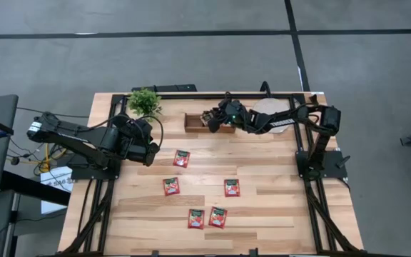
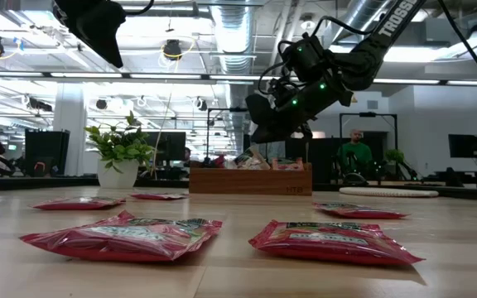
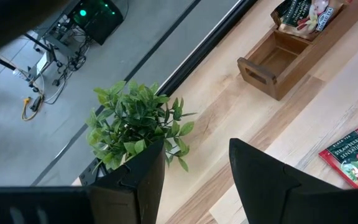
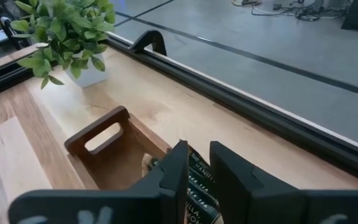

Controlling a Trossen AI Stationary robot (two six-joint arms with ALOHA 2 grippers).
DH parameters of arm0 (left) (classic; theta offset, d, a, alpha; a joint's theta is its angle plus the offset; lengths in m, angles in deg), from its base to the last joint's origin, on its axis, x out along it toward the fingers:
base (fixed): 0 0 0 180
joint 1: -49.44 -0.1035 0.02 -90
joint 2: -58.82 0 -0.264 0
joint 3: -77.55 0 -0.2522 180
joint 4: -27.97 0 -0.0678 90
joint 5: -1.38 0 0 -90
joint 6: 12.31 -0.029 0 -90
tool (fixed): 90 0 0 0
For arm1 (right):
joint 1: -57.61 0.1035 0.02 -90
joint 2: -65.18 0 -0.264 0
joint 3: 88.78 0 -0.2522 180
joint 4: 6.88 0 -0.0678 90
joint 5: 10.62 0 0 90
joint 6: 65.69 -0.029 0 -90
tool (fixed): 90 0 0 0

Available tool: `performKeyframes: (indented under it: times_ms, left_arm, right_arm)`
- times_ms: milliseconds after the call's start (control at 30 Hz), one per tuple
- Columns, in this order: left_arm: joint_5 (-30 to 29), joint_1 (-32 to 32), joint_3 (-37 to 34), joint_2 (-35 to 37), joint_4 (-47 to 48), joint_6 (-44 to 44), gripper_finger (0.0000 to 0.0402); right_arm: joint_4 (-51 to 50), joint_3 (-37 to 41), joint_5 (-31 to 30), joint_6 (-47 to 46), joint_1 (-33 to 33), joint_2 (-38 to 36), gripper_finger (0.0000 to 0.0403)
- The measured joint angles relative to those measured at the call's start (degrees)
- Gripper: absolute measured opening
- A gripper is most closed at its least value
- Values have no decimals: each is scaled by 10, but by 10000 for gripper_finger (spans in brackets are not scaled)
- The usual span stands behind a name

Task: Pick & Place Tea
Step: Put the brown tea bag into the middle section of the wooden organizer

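Right gripper [image 1: 212,118] hangs over the wooden tray [image 1: 191,123] at the table's far edge, fingers [image 4: 169,171] slightly apart with a dark tea packet [image 4: 197,186] showing in the gap; cannot tell if it is actually pinched. Left gripper [image 3: 194,171] hovers near the left side of the table [image 1: 277,214], beside the potted plant [image 1: 144,102], fingers apart, nothing between them.

Near to far on the table, high view: two red tea packets [image 1: 196,218] [image 1: 217,217] just beside each other closest to the front edge; next row, one red packet [image 1: 171,186] and another [image 1: 232,187] apart from it; farther back, a single red packet [image 1: 182,158] near the left gripper. All five lie flat. Beyond them the wooden tray sits along the back rail, handle end empty, packets stacked at the end under the right gripper. Plant stands left of the tray at the back corner. Round pale mat [image 1: 277,114] lies right of the tray under the right arm.

Low view: people far off in the room behind.
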Motion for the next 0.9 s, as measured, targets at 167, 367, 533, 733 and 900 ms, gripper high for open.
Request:
performKeyframes:
  times_ms: [167, 367, 533, 733, 900]
  left_arm:
    - [0, 0, 0, 0, 0, 0, 172]
    - [0, 0, 0, 0, 0, 0, 172]
    - [0, 0, 0, 0, -1, 0, 172]
    - [0, 0, 0, 0, -1, 0, 172]
    - [0, 0, 0, 0, -1, 0, 172]
  right_arm:
    - [0, -2, 18, 13, 5, 0, 59]
    - [-31, -49, 58, 86, 5, 0, 18]
    - [-149, -109, 116, 144, -32, 0, 12]
    - [-293, -160, 248, 185, -83, 0, 76]
    - [-344, -161, 287, 210, -99, 0, 133]
